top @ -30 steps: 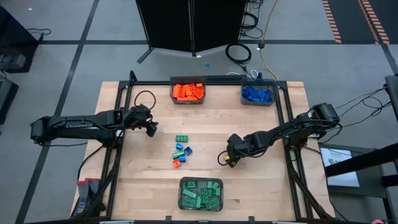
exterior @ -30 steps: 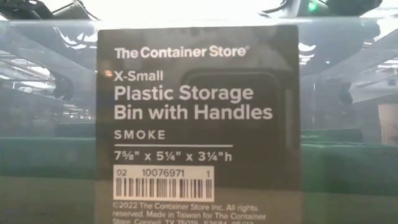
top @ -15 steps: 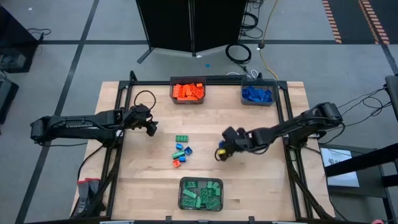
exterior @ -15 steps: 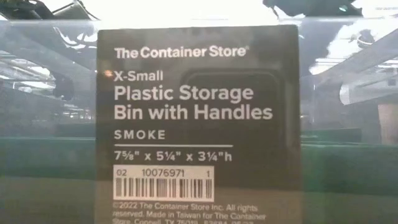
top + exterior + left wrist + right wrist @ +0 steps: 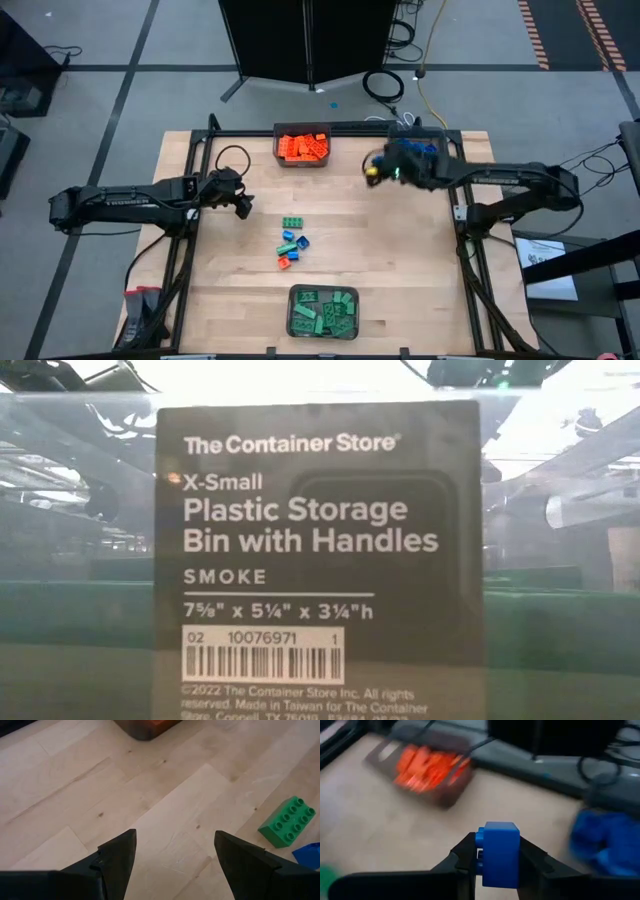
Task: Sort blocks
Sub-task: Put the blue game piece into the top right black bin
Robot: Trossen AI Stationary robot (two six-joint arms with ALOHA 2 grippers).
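Overhead, 3 bins [image 5: 302, 146]; right gripper [image 5: 497, 857] clamps 1 blue block [image 5: 498, 851]; left gripper [image 5: 172, 857] gapes.

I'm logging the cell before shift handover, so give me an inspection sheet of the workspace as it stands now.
Surface: wooden table, bare between the far bins.
Job's things: orange bin and blue bin along the far edge, green bin at the near edge; loose blocks of all three colours clustered mid-table.
Clutter: dark gloves at the near left corner.
Grippers: right claw shut on a blue block, just beside the blue bin; left claw open, empty, above the table's left part, near a green block.
Cables: black loop on the left arm's wrist; coiled cables on the floor behind.
Surroundings: grey tiled floor; dark cabinet beyond the table.
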